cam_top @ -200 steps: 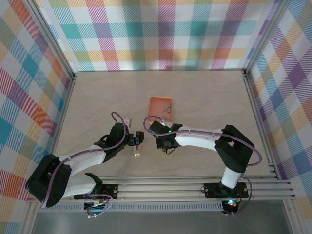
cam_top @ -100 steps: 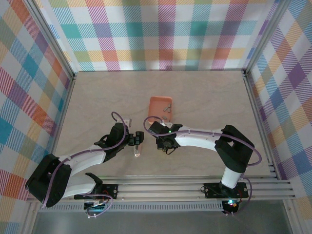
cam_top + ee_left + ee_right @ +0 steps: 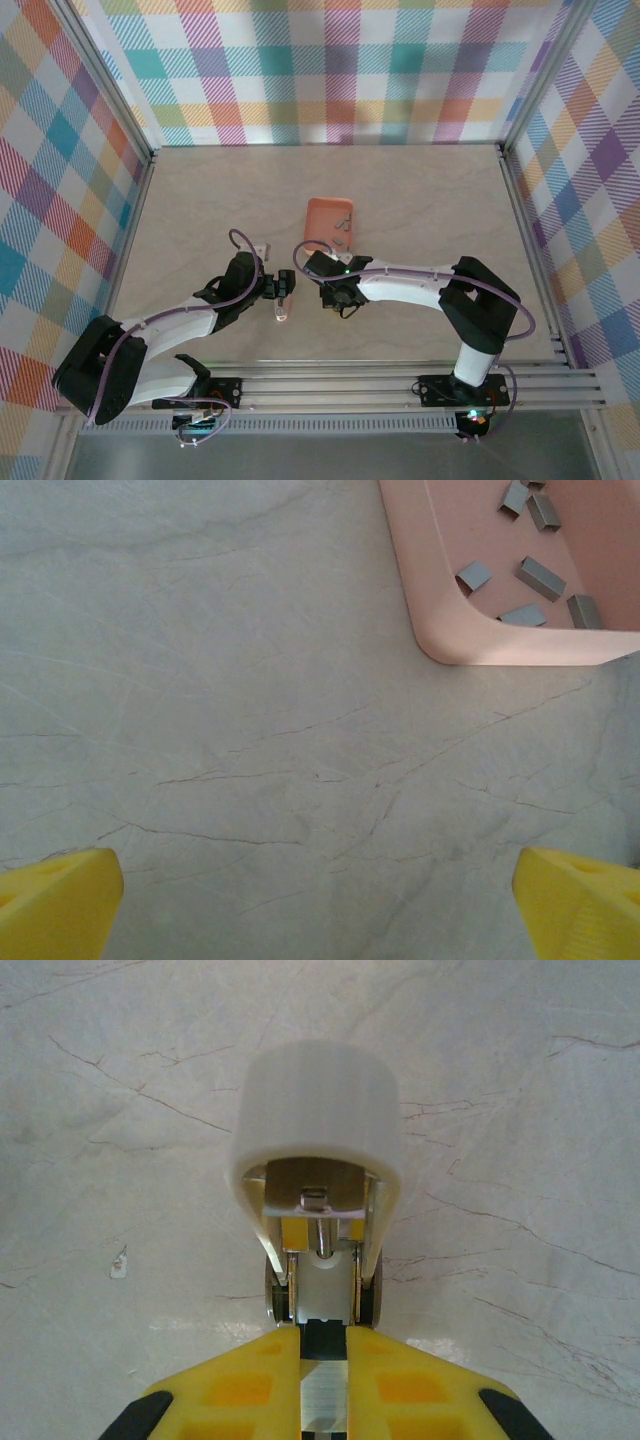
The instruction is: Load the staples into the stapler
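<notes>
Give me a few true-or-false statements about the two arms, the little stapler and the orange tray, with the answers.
1. The right gripper has its jaws shut on the stapler. True.
2. The left gripper grips a strip of staples. False: its jaws stand wide open over the bare table, with nothing between them.
3. The staples lie inside the salmon-orange tray. True.
4. The walls around the table are plain white. False: they carry a many-coloured plaid pattern.
</notes>
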Available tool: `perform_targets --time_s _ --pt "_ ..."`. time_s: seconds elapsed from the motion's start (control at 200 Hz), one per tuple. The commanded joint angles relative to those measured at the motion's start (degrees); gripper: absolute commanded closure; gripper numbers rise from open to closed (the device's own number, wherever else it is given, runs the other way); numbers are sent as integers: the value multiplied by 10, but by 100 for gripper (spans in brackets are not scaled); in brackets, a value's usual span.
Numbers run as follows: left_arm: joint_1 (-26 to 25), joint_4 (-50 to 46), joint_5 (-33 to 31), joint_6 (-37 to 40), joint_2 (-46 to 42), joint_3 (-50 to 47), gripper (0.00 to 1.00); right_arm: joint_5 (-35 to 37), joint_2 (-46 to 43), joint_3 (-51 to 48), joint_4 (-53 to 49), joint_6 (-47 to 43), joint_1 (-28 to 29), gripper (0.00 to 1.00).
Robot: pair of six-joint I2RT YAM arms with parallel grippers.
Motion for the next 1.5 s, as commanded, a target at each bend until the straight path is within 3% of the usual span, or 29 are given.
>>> perform_targets --time_s 0.0,1.495 --pt "3 4 -7 11 2 -6 0 8 12 8 -23 11 8 85" --pt "3 16 -2 14 29 3 0 13 22 13 -42 27 9 84"
